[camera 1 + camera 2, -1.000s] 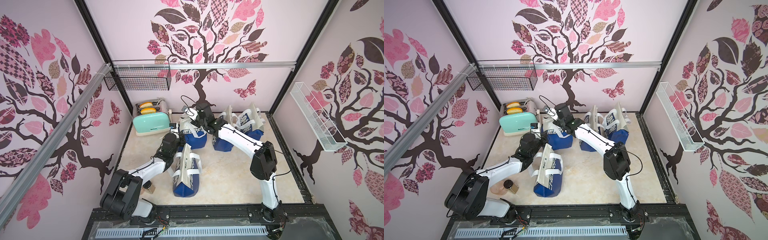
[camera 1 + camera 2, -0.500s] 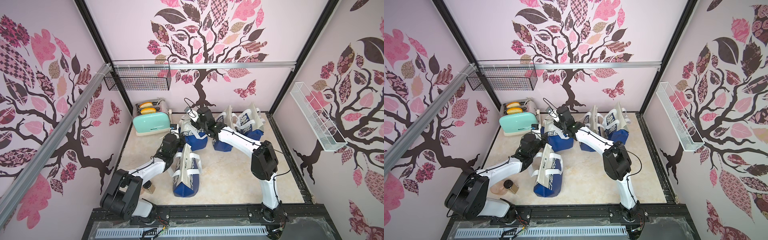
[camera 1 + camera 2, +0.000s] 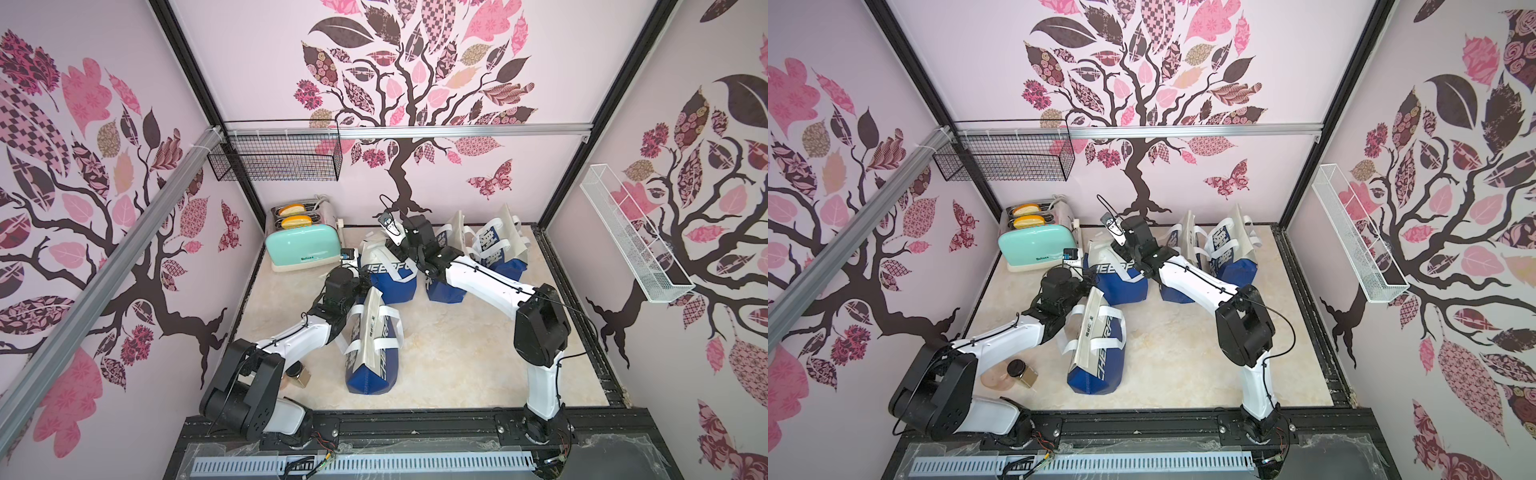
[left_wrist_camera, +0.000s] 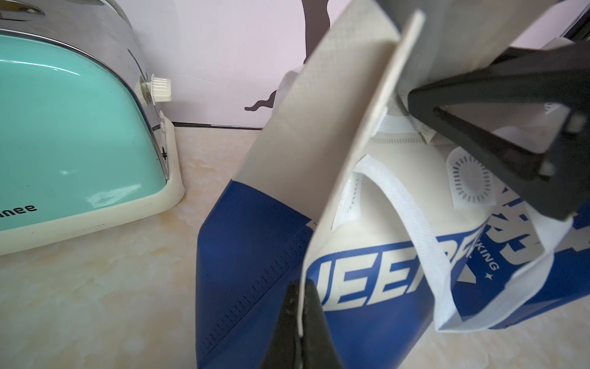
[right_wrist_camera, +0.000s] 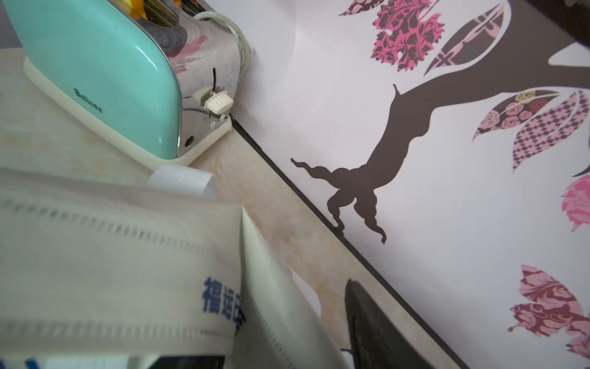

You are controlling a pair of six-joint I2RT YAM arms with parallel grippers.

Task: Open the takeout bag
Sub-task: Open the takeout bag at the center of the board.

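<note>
- My left hand (image 4: 300, 297) is clamped on the thin cream top edge of the takeout bag (image 3: 390, 276). In the left wrist view that edge runs straight between its fingertips.
- My right hand (image 3: 401, 249) hovers at the bag's top with its fingers apart. In the right wrist view one dark finger (image 5: 367, 319) stands clear of the cream flap beside it.
- The bag stands upright on the bench (image 3: 457, 357), just below the middle of both top views, with its blue base down and white handle loops hanging on its front.
- A mint toaster (image 3: 301, 247) sits left of it in frame, near but apart.
- A second bag (image 3: 372, 345) stands upright lower in frame, beside my left arm.
- Two more bags (image 3: 494, 249) stand to the right.
</note>
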